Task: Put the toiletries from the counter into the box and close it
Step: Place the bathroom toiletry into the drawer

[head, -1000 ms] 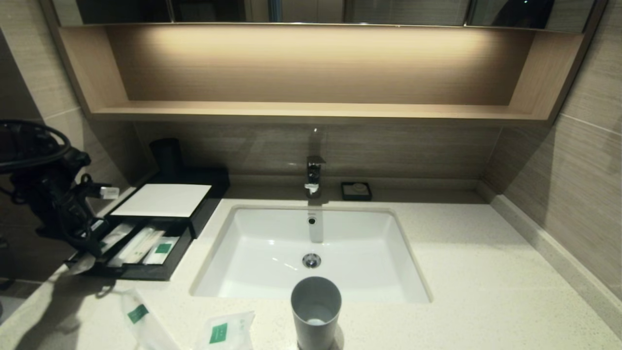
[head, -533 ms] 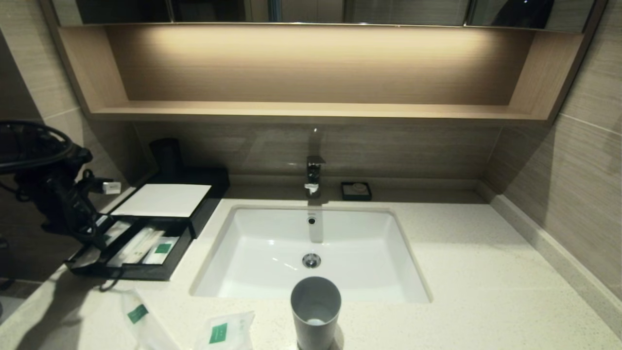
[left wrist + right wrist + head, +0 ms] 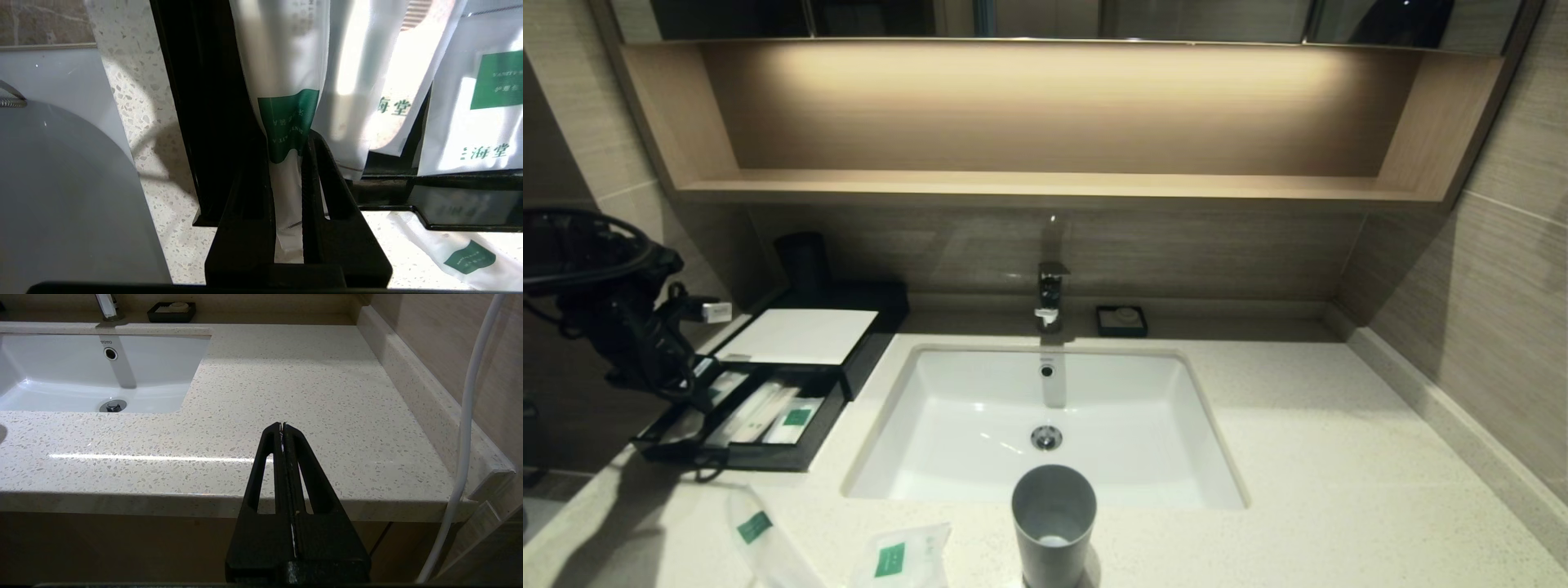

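Observation:
The black box (image 3: 800, 335) with a white top panel stands at the left of the counter (image 3: 1298, 457), its front drawer (image 3: 743, 456) pulled out. Inside the drawer lie a squarish green-labelled packet (image 3: 796, 418) and long packets (image 3: 756, 411). My left gripper (image 3: 286, 139) is shut on a long thin packet (image 3: 286, 73) near its green label, at the drawer's left end (image 3: 690, 400). Two more toiletries, a narrow packet (image 3: 756, 527) and a squarish one (image 3: 894, 559), lie on the counter's front left. My right gripper (image 3: 282, 425) is shut and empty, by the counter's front edge right of the sink.
A white sunken sink (image 3: 931, 457) with a faucet (image 3: 1051, 294) fills the middle. A grey cup (image 3: 1054, 523) stands in front of it. A small black soap dish (image 3: 1121, 320) sits at the back, a dark cup (image 3: 803, 261) behind the box, a wooden shelf (image 3: 1045, 184) above.
My left arm has shifted a little to the right and away, carrying the held packet further over the drawer's left end. Nothing else has moved.

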`<state>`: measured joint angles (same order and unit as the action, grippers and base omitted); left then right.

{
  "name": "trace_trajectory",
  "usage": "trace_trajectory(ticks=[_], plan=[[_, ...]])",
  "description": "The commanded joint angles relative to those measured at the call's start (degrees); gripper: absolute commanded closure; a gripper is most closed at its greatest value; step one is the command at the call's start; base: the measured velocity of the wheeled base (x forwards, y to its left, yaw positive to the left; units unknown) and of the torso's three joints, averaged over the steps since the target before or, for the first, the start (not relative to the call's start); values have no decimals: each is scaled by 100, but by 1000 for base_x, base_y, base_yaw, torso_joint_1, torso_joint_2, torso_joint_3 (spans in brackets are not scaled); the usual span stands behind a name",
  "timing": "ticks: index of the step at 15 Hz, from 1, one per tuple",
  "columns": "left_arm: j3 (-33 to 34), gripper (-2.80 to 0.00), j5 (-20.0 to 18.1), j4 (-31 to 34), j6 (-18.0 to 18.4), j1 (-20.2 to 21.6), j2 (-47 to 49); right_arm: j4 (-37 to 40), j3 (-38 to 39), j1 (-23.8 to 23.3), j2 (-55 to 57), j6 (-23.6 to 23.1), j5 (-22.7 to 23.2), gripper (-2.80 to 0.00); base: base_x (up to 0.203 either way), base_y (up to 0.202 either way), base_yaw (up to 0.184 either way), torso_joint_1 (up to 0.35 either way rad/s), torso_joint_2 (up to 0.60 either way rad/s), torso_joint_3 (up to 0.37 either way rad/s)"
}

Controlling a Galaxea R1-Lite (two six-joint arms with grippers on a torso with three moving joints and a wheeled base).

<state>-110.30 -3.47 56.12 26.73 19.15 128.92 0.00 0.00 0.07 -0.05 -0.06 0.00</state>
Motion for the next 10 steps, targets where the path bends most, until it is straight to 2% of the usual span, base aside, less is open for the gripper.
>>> trace_trajectory(ticks=[1,10], plan=[[0,0,-4,-58,8,-34,11,0,9,1,5,-3,0,0,0,0,0,0,0,0],[0,0,-4,-295,25,-25,107,0,9,1,5,-3,0,0,0,0,0,0,0,0]])
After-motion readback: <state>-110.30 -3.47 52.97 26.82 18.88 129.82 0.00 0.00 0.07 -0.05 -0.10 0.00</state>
